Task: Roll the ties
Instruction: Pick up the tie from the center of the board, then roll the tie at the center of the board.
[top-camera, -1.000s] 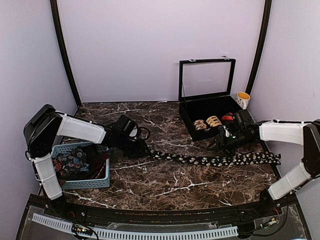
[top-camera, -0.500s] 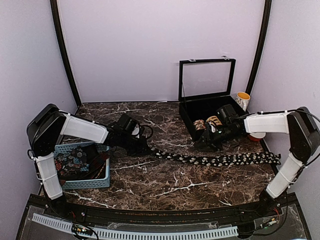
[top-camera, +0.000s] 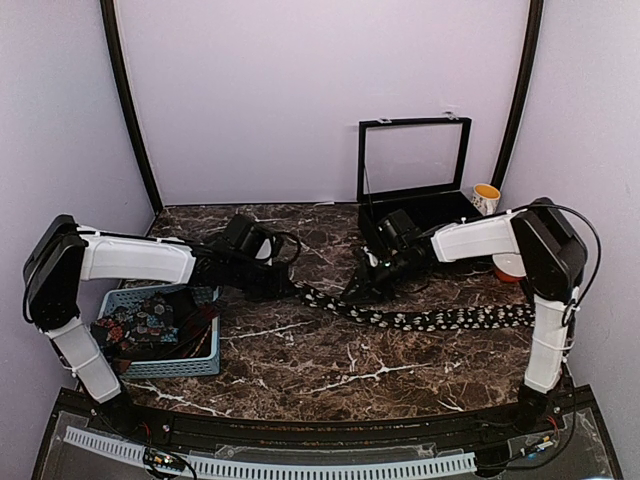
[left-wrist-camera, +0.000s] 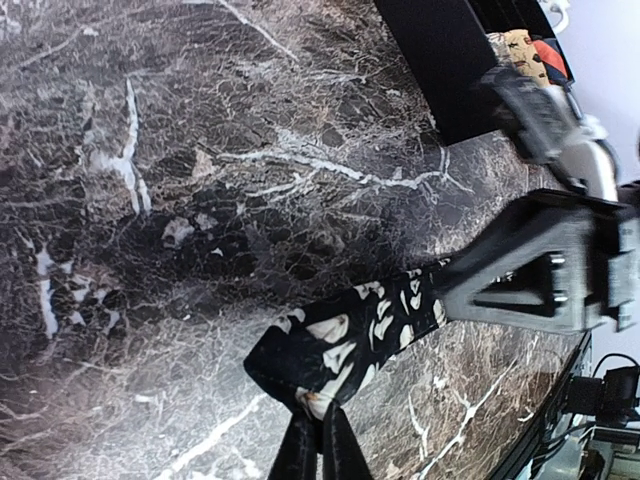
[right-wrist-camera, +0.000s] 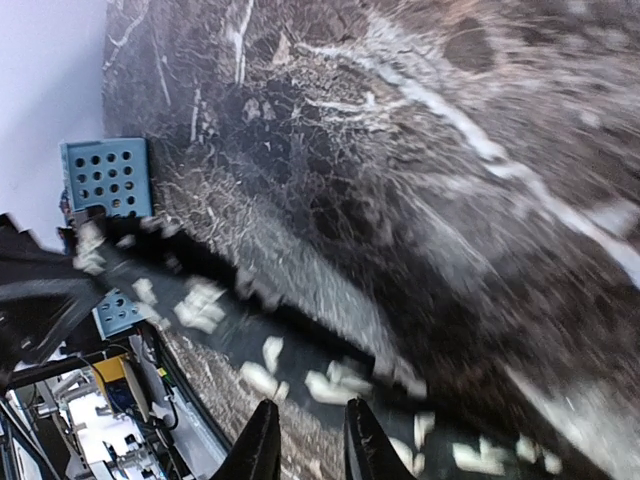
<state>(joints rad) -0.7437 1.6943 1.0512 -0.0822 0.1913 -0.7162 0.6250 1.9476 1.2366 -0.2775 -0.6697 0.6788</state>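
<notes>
- Right, my left jaws are clamped on the tip of the black tie (top-camera: 440, 320) with white prints.
- From there the tie lies flat across the desk (top-camera: 300, 360), stretching rightward.
- My right jaws hang parted over it near that end, gripping nothing.

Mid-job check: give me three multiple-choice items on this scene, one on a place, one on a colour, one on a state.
1. Where does the blue basket sit?
A) inside the black case
B) at the near left of the table
C) in the back right corner

2. What print does the laid-out tie have?
A) red stripes
B) yellow checks
C) white marks on black

3. How is the left gripper?
A) shut on the tie's end
B) wide open, well above the table
C) inside the basket

Answers: B, it stands at the near-left edge; C, white marks dot the black cloth; A, the left wrist view shows it pinching the tip.
</notes>
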